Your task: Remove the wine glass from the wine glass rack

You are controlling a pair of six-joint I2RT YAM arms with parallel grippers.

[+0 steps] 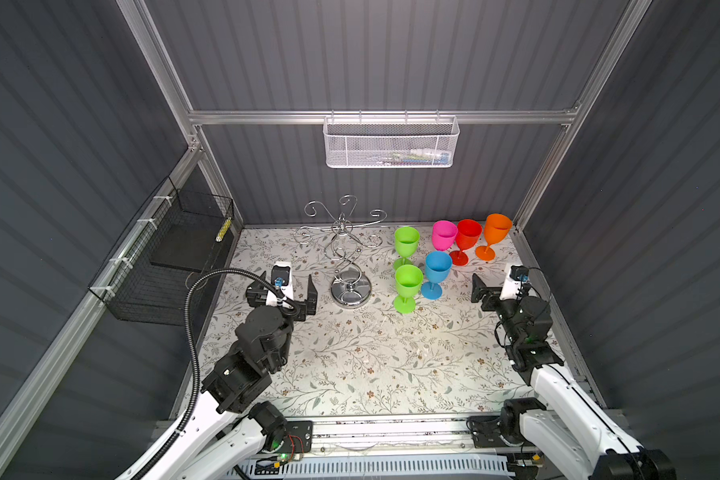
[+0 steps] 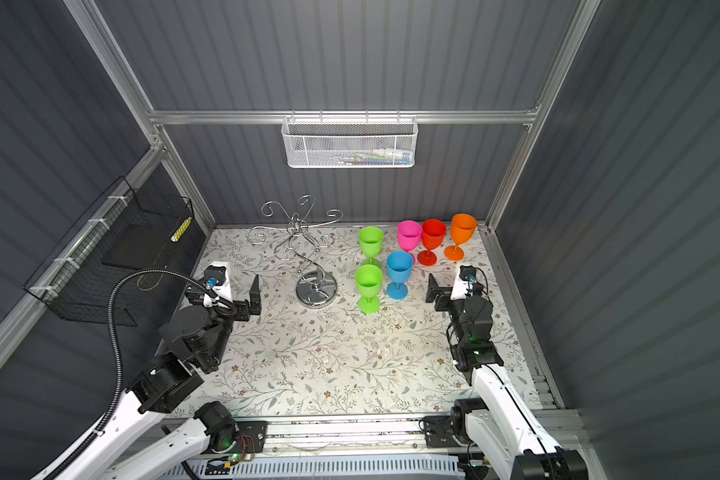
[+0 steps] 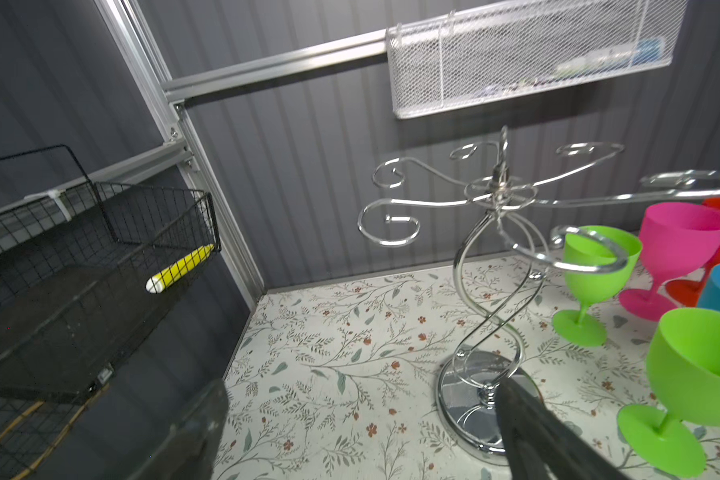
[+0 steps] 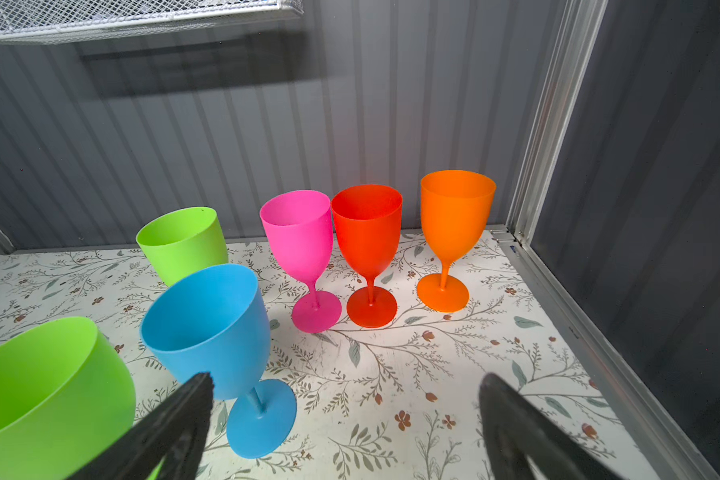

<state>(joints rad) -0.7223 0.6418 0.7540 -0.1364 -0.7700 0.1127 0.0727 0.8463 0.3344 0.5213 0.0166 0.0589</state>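
The chrome wine glass rack (image 1: 344, 245) (image 2: 304, 249) (image 3: 500, 192) stands at the back left of the flowered table, and all its curled arms are bare. To its right several plastic wine glasses stand upright on the table: two green (image 1: 408, 284) (image 1: 406, 243), blue (image 1: 436, 268) (image 4: 208, 328), pink (image 1: 444, 235), red (image 1: 468, 237) and orange (image 1: 497, 230). My left gripper (image 1: 287, 277) (image 3: 360, 399) is open and empty, high over the table, left of the rack. My right gripper (image 1: 497, 282) (image 4: 346, 382) is open and empty, just right of the blue glass.
A white mesh basket (image 1: 391, 143) hangs on the back wall rail. A black wire basket (image 1: 171, 253) holding a yellow object (image 1: 224, 230) is fixed to the left wall. Aluminium frame posts close in the table's back corners.
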